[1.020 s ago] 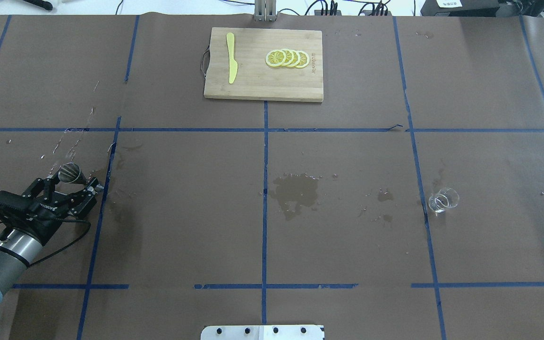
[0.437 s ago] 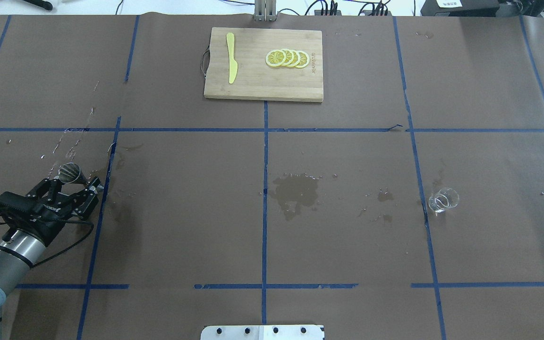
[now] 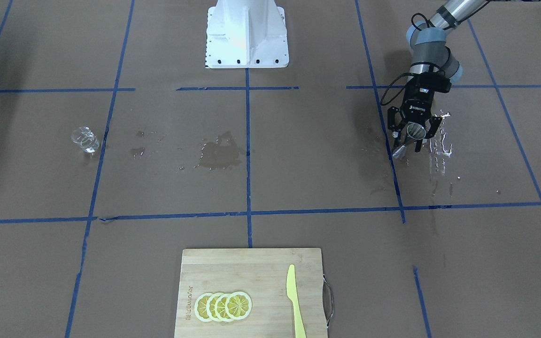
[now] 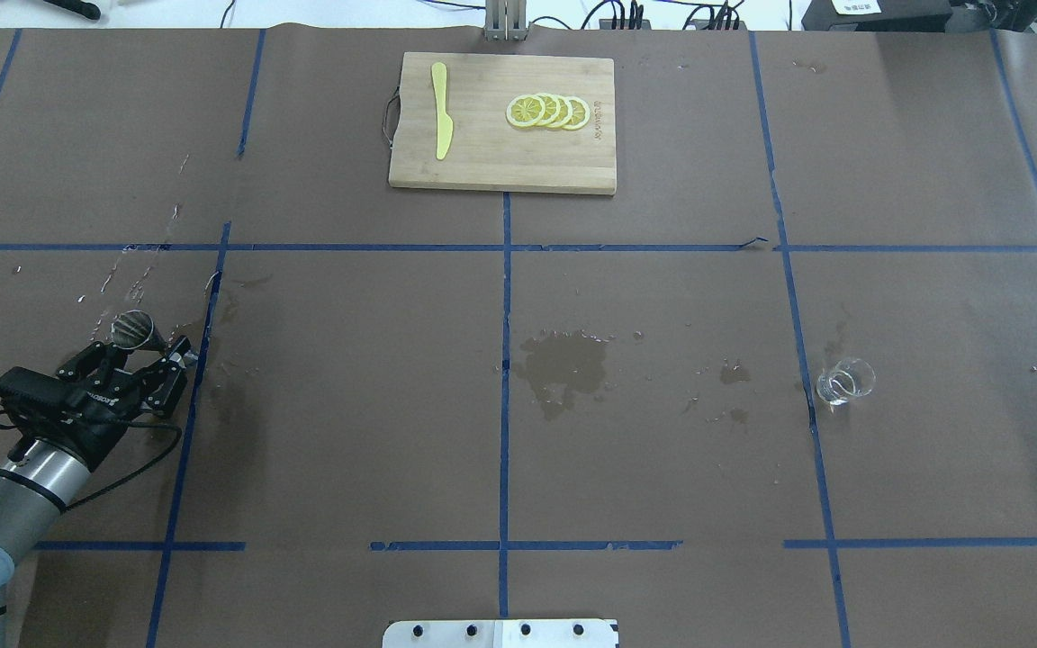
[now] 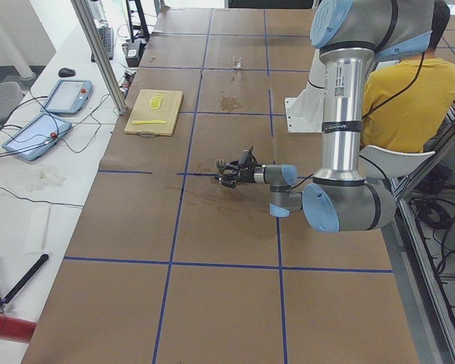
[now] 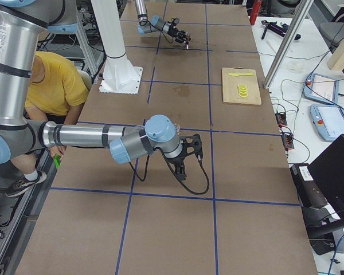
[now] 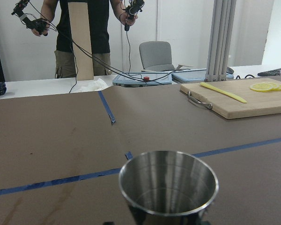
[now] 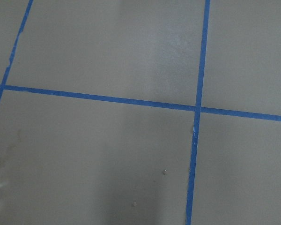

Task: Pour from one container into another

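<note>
Overhead exterior view: the steel jigger (image 4: 133, 329) is seen standing on the table's left side, between the partly closed fingers of the left gripper (image 4: 144, 349), which are closing around it. The glass cup (image 4: 845, 382) is left standing well apart on the right side, unheld. The right gripper (image 6: 186, 154) is shown only in a side view, with its fingers open. Wet patches (image 4: 563, 360) are noted mid-table. No liquid is discernible in the jigger from the left wrist view, so the pour is judged outstanding.

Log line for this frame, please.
left gripper: partly closed, jaws closing around jigger | right gripper: open | cup: standing far off, unheld
</note>
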`<action>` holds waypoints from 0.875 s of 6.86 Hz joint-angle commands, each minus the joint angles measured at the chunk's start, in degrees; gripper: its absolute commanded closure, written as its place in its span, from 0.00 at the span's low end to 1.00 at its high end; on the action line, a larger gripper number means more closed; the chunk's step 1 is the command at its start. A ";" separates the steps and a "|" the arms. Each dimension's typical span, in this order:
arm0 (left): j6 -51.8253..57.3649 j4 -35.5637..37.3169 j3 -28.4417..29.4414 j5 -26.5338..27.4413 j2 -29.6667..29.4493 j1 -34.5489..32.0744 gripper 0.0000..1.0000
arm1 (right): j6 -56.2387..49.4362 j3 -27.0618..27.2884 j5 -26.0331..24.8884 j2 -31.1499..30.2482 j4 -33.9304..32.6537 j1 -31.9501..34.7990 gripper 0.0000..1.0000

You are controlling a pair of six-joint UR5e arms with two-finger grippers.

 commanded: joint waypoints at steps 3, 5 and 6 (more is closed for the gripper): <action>0.00 0.00 -0.03 0.00 -0.03 0.08 0.45 | 0.00 -0.02 0.00 0.09 0.00 0.00 0.00; 0.00 -0.09 0.06 0.00 -0.03 0.08 0.45 | 0.00 -0.02 0.00 0.18 0.00 0.00 0.00; 0.00 -0.09 -0.03 -0.09 -0.03 0.08 0.61 | 0.00 -0.02 0.00 0.26 -0.09 0.00 0.00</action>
